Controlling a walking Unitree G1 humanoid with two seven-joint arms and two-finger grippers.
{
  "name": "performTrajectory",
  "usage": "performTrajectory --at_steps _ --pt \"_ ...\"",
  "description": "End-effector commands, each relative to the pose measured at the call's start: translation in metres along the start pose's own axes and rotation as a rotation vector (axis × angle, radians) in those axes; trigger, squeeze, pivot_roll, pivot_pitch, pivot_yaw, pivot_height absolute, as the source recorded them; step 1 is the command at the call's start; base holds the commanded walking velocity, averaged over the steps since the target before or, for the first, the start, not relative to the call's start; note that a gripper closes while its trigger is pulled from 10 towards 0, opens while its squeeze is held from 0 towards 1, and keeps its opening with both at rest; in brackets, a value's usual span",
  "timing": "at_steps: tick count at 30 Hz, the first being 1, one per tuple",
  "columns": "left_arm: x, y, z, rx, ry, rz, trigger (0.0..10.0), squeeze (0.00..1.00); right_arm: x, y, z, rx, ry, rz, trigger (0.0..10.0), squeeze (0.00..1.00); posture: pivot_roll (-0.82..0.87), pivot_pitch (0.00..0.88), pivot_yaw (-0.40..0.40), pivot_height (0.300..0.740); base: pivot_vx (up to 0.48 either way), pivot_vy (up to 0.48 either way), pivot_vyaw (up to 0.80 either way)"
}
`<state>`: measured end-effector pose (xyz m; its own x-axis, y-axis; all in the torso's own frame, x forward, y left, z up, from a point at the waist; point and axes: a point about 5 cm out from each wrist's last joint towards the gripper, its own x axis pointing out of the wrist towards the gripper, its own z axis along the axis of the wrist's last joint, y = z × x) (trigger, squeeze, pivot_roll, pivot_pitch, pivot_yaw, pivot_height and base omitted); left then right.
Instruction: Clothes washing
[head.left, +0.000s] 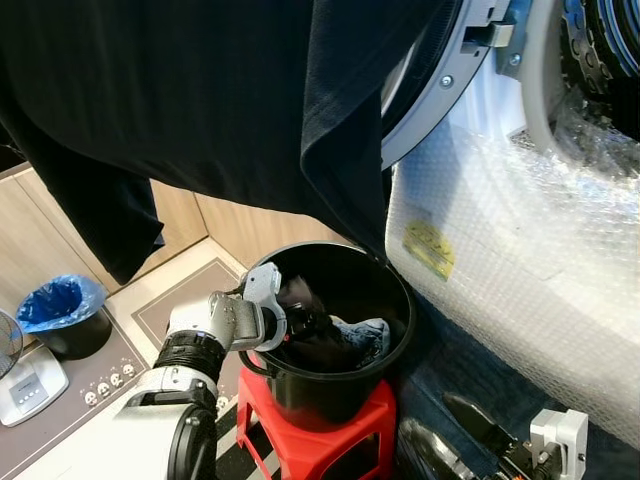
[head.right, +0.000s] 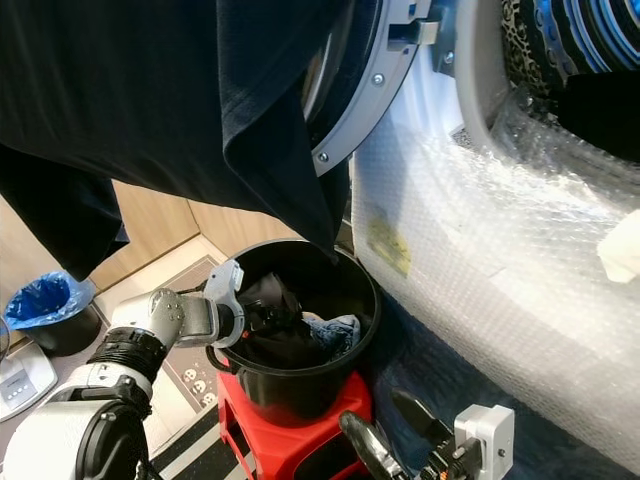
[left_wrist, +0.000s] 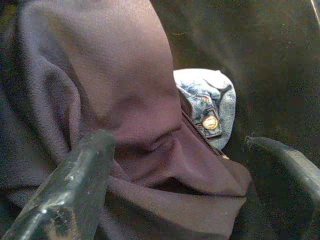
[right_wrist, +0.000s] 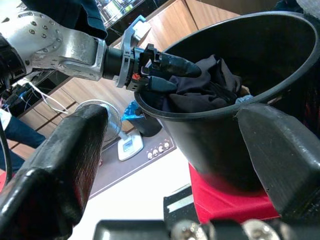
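Black plastic: the bucket stands on a red stool just beside the washing machine.
Bubble wrap: it covers the white front of the washing machine, below the open round door.
Dark shirt: hangs across the upper part of the head views, in front of the door, its lower corner reaching down to the bucket's far rim.
Dark garment: lies bunched inside the bucket, against the side nearer the left arm.
Denim piece: lies in the bucket beside the dark garment, a metal button showing on it.
Left gripper: reaches over the bucket's rim, its jaws spread on either side of a fold of the dark garment.
Right gripper: held low beside the red stool, jaws spread with nothing between them, pointing toward the bucket's outer wall.
Floor: a bin with a blue bag and a white scale sit well apart from the bucket, by the wooden cabinets.
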<state>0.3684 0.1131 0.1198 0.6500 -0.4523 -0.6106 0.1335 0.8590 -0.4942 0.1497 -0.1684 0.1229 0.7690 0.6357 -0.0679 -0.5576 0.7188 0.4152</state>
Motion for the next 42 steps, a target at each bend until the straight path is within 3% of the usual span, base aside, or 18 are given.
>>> performTrajectory --at_steps 1,7,8,10,11,42 --pt "0.0052 0.0236 -0.0312 -0.027 0.117 0.070 10.0 0.00 -0.0018 0.0034 0.0039 -0.004 -0.004 0.003 10.0 0.00 -0.20 0.215 0.030 0.740 0.000 0.000 0.00" --pt "0.0074 0.0217 -0.0365 0.013 0.147 0.005 10.0 0.00 -0.0050 0.0039 0.0039 -0.003 0.003 -0.008 10.0 0.00 -0.20 0.228 0.028 0.740 0.000 0.000 0.00" --pt "0.0078 0.0215 -0.0378 0.010 0.152 -0.004 2.9 0.00 -0.0053 0.0040 0.0040 -0.002 0.004 -0.010 10.0 0.00 -0.20 0.233 0.028 0.740 0.000 0.000 0.00" --pt "0.0080 0.0216 -0.0384 0.011 0.153 -0.008 2.9 0.00 -0.0054 0.0041 0.0040 -0.002 0.005 -0.011 10.0 0.00 -0.20 0.233 0.028 0.740 0.000 0.000 0.00" --pt "0.0082 0.0215 -0.0388 0.009 0.152 -0.015 0.0 0.00 -0.0055 0.0041 0.0040 -0.002 0.006 -0.012 10.0 0.00 -0.20 0.233 0.028 0.740 0.000 0.000 0.00" --pt "0.0049 0.0242 -0.0305 0.066 0.130 -0.040 0.0 0.00 -0.0005 0.0007 0.0039 0.006 -0.012 -0.022 10.0 0.00 -0.18 0.208 0.033 0.740 0.000 0.000 0.00"
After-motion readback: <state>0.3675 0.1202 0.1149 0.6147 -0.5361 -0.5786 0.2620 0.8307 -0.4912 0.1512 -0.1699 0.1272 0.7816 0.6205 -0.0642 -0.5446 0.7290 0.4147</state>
